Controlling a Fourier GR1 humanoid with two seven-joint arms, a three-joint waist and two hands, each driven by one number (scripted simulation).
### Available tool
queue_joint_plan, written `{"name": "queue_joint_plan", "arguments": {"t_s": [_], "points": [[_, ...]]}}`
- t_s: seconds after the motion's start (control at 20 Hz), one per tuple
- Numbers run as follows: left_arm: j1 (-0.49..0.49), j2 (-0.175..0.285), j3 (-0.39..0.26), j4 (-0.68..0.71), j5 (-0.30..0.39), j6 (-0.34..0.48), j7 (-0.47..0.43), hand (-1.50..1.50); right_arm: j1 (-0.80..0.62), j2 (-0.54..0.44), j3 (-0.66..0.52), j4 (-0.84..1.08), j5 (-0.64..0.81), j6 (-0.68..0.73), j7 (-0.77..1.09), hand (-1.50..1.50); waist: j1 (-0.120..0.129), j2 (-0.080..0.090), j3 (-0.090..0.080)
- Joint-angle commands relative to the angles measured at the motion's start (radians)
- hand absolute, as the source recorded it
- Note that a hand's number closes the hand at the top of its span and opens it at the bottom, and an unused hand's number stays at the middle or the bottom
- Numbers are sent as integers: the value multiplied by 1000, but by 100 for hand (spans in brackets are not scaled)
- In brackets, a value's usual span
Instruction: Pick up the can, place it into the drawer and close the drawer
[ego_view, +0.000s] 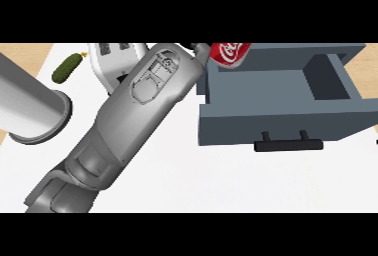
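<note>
A red can with white lettering (230, 53) hangs at the top of the head view, over the back left corner of the open blue-grey drawer (280, 120). My left hand (199, 48) shows only as a small black part just left of the can, at the end of a long grey forearm (140, 110) that rises from the lower left. The hand seems curled on the can, though most of it is hidden by the wrist and the view's upper edge. Nothing lies in the drawer's cavity, and its black handle (289, 145) faces me. My right hand does not show.
A green cucumber (68, 67) lies at the upper left on the white counter (221, 185). A wide grey cylinder (29, 107) stands at the left edge. A white object (114, 57) sits behind the forearm.
</note>
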Motion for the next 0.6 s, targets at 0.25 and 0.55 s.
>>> {"name": "queue_joint_plan", "arguments": {"t_s": [0.25,0.55], "points": [[-152,0,-94,234,136,60,-87,150,-28,3,21,48,31,9,-24,-150,-21,5,1],[-194,0,-141,340,223,64,-122,150,-58,0,34,6,38,-13,33,-150,-42,10,1]]}}
